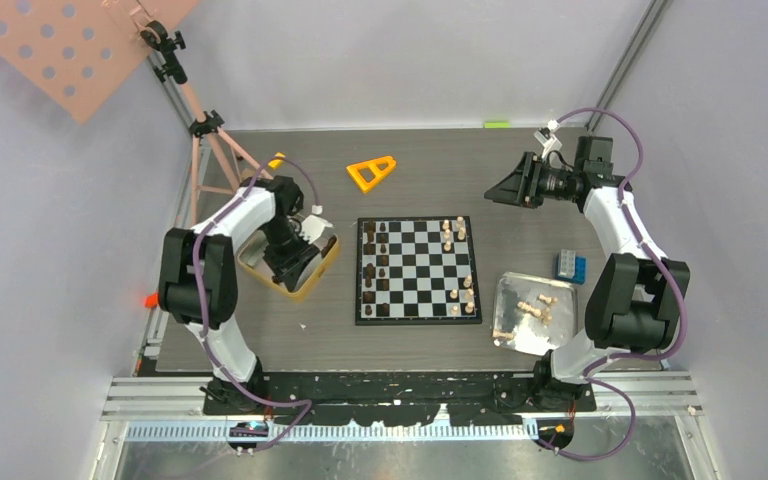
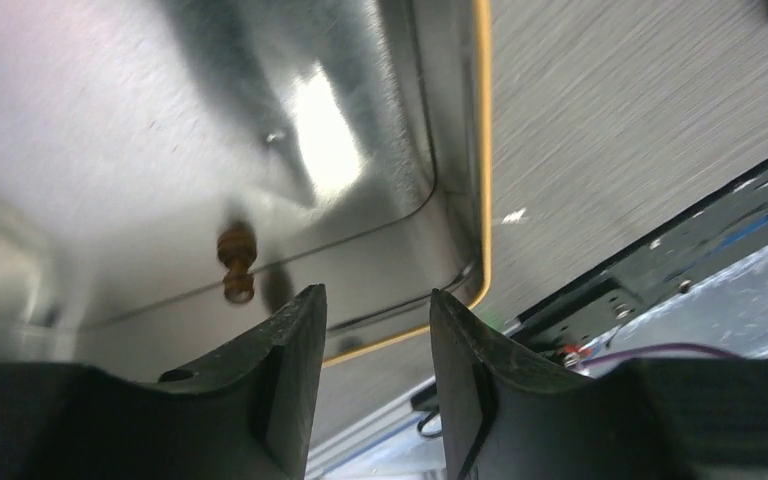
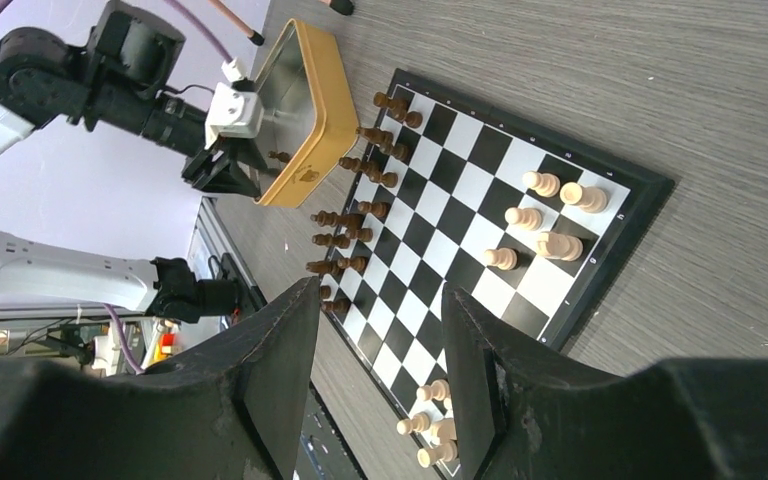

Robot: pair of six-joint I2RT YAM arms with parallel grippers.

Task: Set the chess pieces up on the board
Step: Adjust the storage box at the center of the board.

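**Operator:** State the position of the next piece to be handled.

**Technician:** One dark chessman [image 2: 236, 265] lay on the floor of the gold tin [image 2: 482, 150], near a corner. The tin stood on the worktop [image 1: 430, 170] just left of the chessboard [image 1: 415, 265]. The overhead view hid the piece under the left arm.

**Operator:** State the condition of each tool.

**Technician:** The left tool [image 2: 375, 295] hung over the tin, released, with nothing between its jaws. The right tool [image 3: 380, 290] was also released and empty. It was raised at the far right, well apart from the tin.

**Operator:** Which relation governed the coming move?

**Technician:** The chessman lay outside the gap, beyond the left finger [image 2: 290, 340] as the wrist camera showed it. Its long axis ran roughly along the fingers' reach, so across the closing line. In my judgement, the left tool needed a sideways shift to centre the piece before descent. The left arm was clearly the nearer one.

**Operator:** Report the rest of the set.

**Technician:** Dark chessmen [image 1: 372, 270] filled all but one square of the two left files of the board. Pale chessmen [image 1: 455, 235] stood in small groups on the right files. More pale pieces [image 1: 537, 308] lay in the silver tray [image 1: 563, 335], right of the board.

**Operator:** Any labels or writing?

**Technician:** None could be read. A small mark on the tin's side was too small to make out.
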